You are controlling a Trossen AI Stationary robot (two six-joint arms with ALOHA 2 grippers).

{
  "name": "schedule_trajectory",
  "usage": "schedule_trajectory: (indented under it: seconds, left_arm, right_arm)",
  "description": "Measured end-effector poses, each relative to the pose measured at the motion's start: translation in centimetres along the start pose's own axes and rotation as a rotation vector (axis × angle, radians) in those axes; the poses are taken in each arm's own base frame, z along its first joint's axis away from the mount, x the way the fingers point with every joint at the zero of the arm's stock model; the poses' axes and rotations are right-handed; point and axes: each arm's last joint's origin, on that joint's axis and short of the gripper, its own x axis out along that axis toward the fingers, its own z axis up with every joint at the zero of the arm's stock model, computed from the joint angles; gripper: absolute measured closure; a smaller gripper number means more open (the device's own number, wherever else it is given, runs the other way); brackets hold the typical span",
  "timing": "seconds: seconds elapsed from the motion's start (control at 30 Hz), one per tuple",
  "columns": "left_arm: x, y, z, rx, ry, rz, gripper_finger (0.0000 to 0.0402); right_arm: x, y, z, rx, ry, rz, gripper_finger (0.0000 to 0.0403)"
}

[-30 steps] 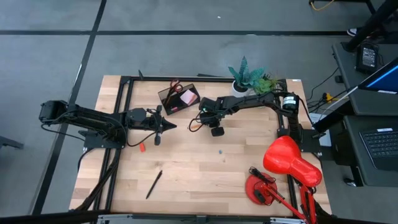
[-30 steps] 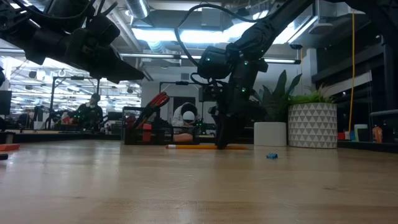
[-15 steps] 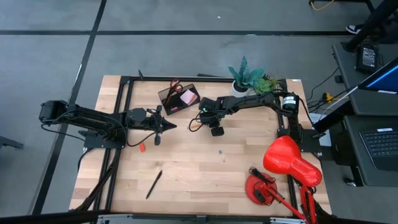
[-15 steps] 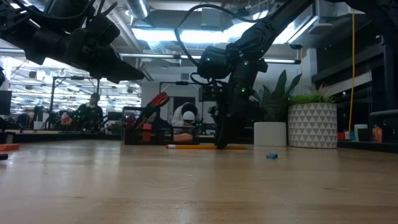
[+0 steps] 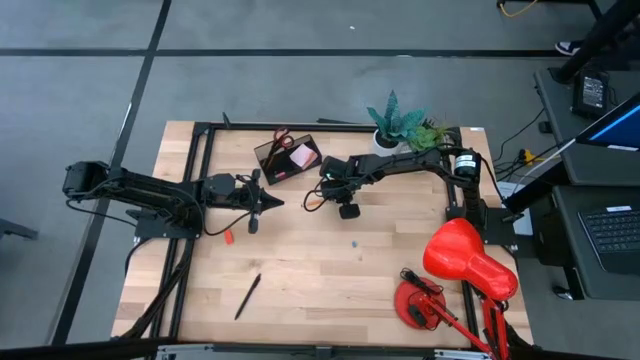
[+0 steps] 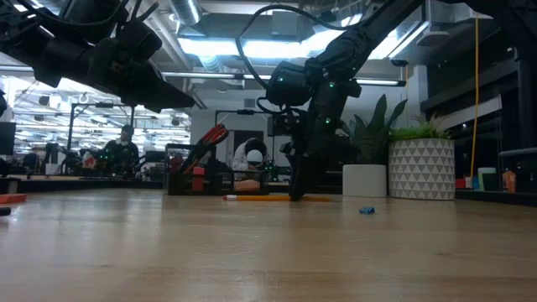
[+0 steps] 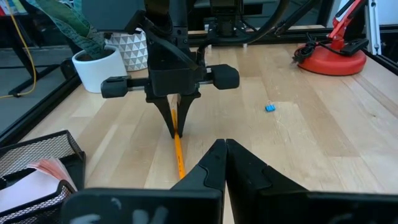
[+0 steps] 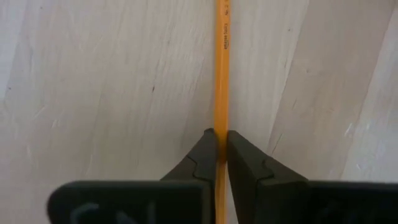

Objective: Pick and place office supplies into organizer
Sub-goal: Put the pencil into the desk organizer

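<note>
An orange pencil (image 8: 221,68) lies flat on the wooden table, near its middle (image 6: 252,198). My right gripper (image 8: 221,134) stands over it, pointing steeply down and shut on it; it also shows in the left wrist view (image 7: 176,132) and the low view (image 6: 298,193). My left gripper (image 5: 272,203) waits to the left of the pencil, shut and holding nothing (image 7: 225,144). The dark organizer (image 5: 288,158) stands at the far side with red-handled scissors (image 5: 280,137) and a pink pad (image 5: 302,157) in it. My right gripper pinches the pencil's shaft (image 8: 221,124) between its two fingers, nearer the pencil's right end than its left. The fingers come from above, slanting steeply down, one on each side of the shaft. The pencil lies level on the table along its whole length.
A black pen (image 5: 248,296) lies near the front left and a small red eraser (image 5: 228,237) below my left gripper. A tiny blue piece (image 5: 352,242) lies right of centre. A red desk lamp (image 5: 460,262) fills the front right corner; potted plants (image 5: 400,125) stand at the far right.
In the low view my right gripper's fingers have drawn together on the pencil. The arm has stayed in place, and the pencil lies where it was.
</note>
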Motion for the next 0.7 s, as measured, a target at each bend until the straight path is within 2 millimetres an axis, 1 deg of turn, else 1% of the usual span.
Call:
schedule_trajectory:
  seconds: [0.23,0.5,0.7]
  left_arm:
    - [0.00,0.00,0.00,0.006,0.000,0.000,0.0399]
    - [0.00,-0.01,0.01,0.018,0.000,0.000,0.0400]
    - [0.00,0.00,0.01,0.018,0.000,0.000,0.0400]
  right_arm:
    - [0.00,-0.04,0.02,0.000,-0.003,-0.002,0.0373]
    - [-0.02,-0.03,0.00,0.001,-0.002,0.000,0.0388]
    - [-0.08,-0.03,0.02,0.008,-0.002,-0.001,0.0383]
